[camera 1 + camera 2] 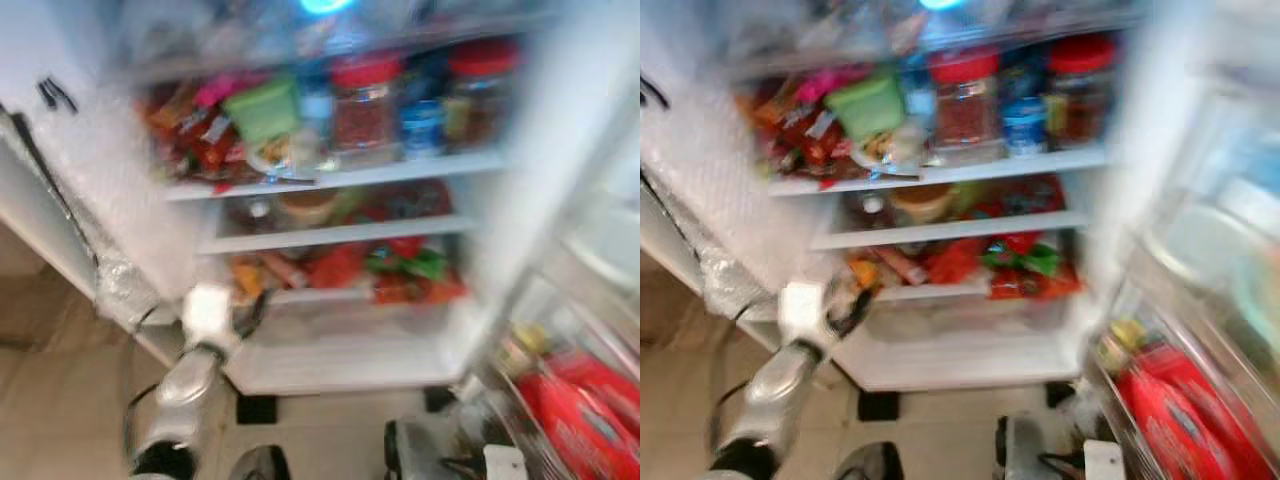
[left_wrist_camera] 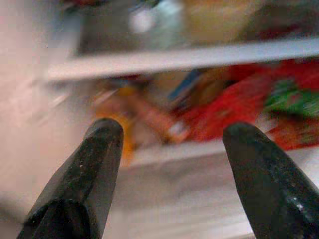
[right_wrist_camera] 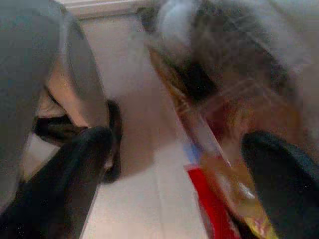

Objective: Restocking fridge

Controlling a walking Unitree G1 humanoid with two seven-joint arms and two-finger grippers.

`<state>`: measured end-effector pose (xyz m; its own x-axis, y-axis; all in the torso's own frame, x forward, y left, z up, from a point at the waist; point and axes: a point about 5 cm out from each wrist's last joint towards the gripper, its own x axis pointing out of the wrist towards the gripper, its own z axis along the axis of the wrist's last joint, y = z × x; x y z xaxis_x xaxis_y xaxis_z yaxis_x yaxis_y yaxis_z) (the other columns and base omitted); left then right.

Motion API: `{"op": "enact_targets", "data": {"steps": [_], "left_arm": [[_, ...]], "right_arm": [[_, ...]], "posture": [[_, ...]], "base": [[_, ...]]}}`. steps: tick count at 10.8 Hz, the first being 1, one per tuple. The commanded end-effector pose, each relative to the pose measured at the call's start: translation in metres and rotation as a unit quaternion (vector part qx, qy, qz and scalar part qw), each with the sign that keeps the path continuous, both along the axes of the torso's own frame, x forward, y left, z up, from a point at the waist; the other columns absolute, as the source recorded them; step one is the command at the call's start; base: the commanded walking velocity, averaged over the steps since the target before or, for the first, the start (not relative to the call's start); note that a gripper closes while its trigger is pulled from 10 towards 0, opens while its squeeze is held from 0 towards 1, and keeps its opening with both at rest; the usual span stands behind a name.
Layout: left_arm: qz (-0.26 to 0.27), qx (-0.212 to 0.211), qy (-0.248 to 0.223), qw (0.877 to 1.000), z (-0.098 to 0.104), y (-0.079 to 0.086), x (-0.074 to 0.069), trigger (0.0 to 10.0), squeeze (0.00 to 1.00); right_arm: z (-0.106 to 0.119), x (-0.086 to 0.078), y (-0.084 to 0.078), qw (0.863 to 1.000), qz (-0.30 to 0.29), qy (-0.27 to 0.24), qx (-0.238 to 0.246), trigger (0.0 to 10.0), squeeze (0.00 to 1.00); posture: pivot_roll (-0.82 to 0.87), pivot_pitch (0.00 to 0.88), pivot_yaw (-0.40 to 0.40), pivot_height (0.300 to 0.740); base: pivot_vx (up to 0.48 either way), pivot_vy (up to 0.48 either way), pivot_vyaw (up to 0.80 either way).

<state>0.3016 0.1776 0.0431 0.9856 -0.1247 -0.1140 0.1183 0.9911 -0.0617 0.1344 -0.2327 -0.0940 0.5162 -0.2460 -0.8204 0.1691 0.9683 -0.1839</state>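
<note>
An open fridge (image 1: 560, 150) fills the blurred head views, its three visible shelves already crowded. The top shelf (image 1: 340, 178) carries two red-lidded jars (image 1: 365, 105), a green-lidded tub (image 1: 262, 108) and loose packets; the lowest holds a heap of red and green packets (image 1: 400, 270) above a pale drawer (image 1: 330, 350). The open door (image 1: 580, 400) on the robot's right holds a red carton (image 1: 585, 425) in its rack.

The left gripper (image 2: 169, 149), fingers spread and holding nothing, is raised at the fridge's lower left corner, level with the lowest shelf. The packets lie straight ahead of it and slightly to the right, their heap running along the shelf edge. The right gripper (image 3: 174, 174), also spread and empty, hangs low beside the door rack. The left arm looks the nearer to the shelves.
</note>
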Motion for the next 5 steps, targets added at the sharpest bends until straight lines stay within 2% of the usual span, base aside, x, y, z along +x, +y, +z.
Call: {"op": "enact_targets", "data": {"steps": [1,2,3,4,5], "left_arm": [[0.038,0.011,0.064,0.997,-0.019,0.016,-0.007,10.0,0.00],[0.075,0.045,0.173,0.981,-0.050,0.035,-0.026,10.0,0.00],[0.104,0.044,0.226,0.968,-0.065,0.044,-0.041,10.0,0.00],[0.106,0.061,0.280,0.952,-0.082,0.046,-0.059,10.0,0.00],[0.099,0.067,0.306,0.944,-0.090,0.044,-0.068,10.0,0.00]], "right_arm": [[-0.004,-0.003,0.013,1.000,0.010,0.011,0.022,10.0,0.00],[-0.004,-0.002,0.013,1.000,0.014,0.009,0.024,10.0,0.00],[-0.004,-0.002,0.013,1.000,0.015,0.008,0.025,10.0,0.00],[-0.004,-0.002,0.014,1.000,0.015,0.008,0.026,10.0,0.00],[-0.004,-0.002,0.014,0.999,0.014,0.009,0.027,10.0,0.00]], "posture": [[-0.15,0.056,0.165,0.637],[-0.15,0.063,0.158,0.637],[-0.15,0.064,0.156,0.637],[-0.14,0.066,0.154,0.637],[-0.14,0.064,0.153,0.637]], "base": [[0.000,0.000,0.00],[0.000,0.000,0.00],[0.000,0.000,0.00],[0.000,0.000,0.00],[0.000,0.000,0.00]]}}
